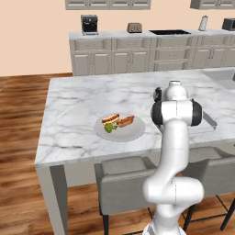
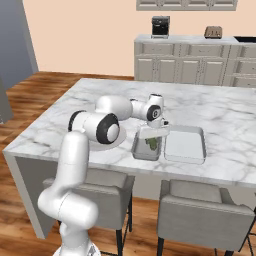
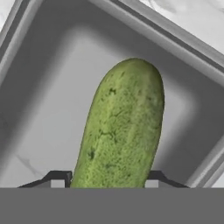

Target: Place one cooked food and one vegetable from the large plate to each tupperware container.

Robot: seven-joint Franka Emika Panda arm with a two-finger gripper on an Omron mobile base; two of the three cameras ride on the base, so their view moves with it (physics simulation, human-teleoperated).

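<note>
My gripper hangs over the left tupperware container, shut on a green cucumber that points down into it. The hand view has the cucumber running up from between my fingertips, with the container's grey floor behind it. I cannot tell whether it touches the floor. A second tupperware container lies right beside the first, with nothing in it. The large plate sits near the island's front edge, left of my arm. It holds two cooked sausage pieces and a green vegetable.
The marble island stretches wide to the left and behind the plate. Two grey stools stand under its front edge. A coffee machine and a toaster sit on the back counter. A sink lies at the island's far right.
</note>
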